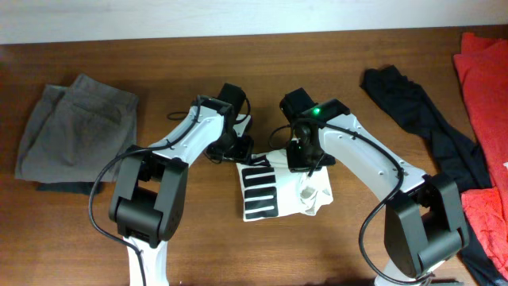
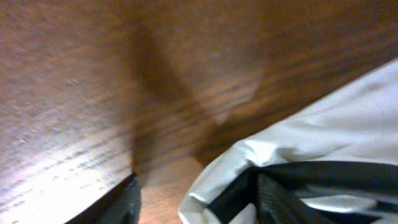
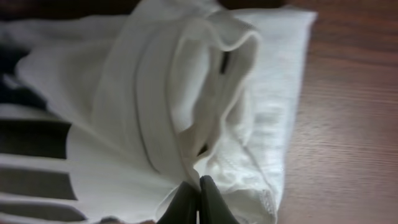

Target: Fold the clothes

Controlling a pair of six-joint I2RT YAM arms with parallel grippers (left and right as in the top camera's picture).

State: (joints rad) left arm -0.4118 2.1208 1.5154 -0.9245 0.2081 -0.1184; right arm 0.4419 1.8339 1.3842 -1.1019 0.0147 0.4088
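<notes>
Big black block lettering [image 1: 262,192] stands on the white garment [image 1: 311,189], but the cloth is folded over it, so no word can be read.

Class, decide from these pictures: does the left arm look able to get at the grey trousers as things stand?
Probably yes. The trousers lie on the same side as the left arm, with only bare table between. Its jaws would first have to leave the edge of the white garment.
</notes>
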